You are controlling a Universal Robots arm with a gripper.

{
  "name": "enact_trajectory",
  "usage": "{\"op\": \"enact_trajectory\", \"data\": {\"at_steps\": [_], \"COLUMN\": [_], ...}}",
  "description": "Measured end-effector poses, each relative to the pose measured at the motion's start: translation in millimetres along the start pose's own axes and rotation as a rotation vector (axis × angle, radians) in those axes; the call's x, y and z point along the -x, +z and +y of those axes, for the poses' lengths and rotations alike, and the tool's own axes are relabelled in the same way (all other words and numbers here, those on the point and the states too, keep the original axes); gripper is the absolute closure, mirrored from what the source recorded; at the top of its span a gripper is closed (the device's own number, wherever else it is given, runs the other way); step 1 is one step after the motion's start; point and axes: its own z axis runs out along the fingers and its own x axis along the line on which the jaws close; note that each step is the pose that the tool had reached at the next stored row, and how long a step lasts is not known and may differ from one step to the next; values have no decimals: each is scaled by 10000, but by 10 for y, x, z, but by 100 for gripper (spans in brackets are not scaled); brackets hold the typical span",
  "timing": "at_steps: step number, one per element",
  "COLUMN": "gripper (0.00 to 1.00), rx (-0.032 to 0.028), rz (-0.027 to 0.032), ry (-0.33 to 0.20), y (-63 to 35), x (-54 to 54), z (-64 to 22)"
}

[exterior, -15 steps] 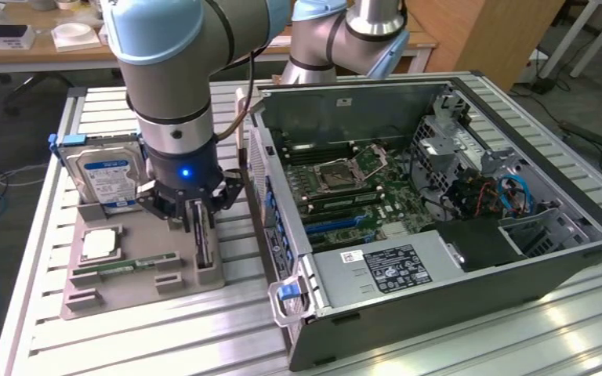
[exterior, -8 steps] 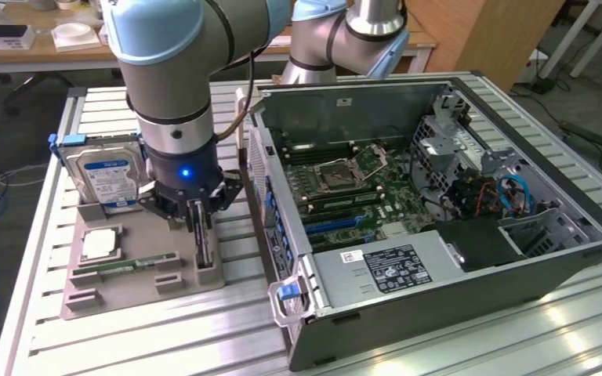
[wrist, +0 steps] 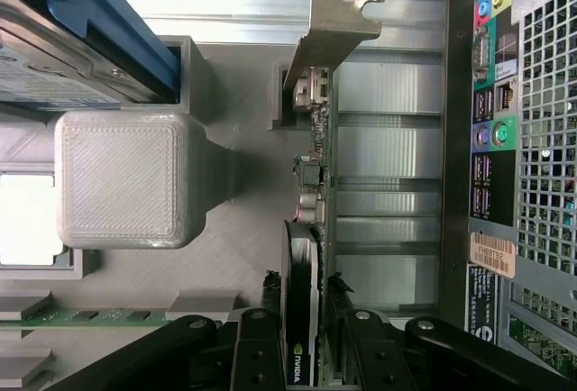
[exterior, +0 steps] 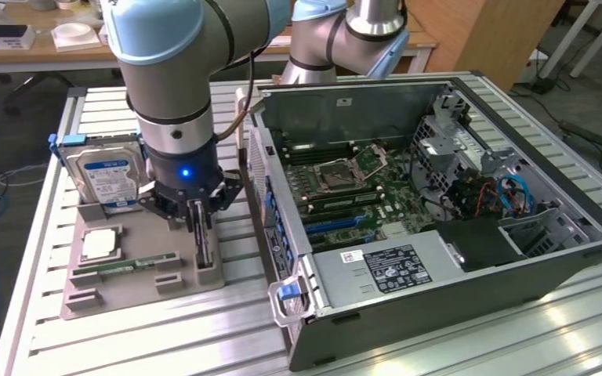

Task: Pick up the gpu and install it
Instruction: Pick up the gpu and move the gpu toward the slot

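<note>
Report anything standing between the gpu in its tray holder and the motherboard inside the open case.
The gripper is closed on the gpu, with nothing between them. The case's rear wall rises between the gpu and the motherboard. Above that wall the case is open, and no other obstacle shows.

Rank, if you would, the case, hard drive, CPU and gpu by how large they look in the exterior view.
1. case, by far the largest
2. hard drive
3. CPU and gpu: not ranked. The gpu shows edge-on as a strip, longer but much narrower than the square CPU.
</note>
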Motion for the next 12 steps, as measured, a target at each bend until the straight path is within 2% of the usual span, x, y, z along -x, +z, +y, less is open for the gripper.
{"op": "enact_trajectory", "data": {"at_steps": [12], "gripper": [67], "rx": [10], "rz": [-1], "ry": [1], "y": [0], "x": [-20], "z": [0]}}
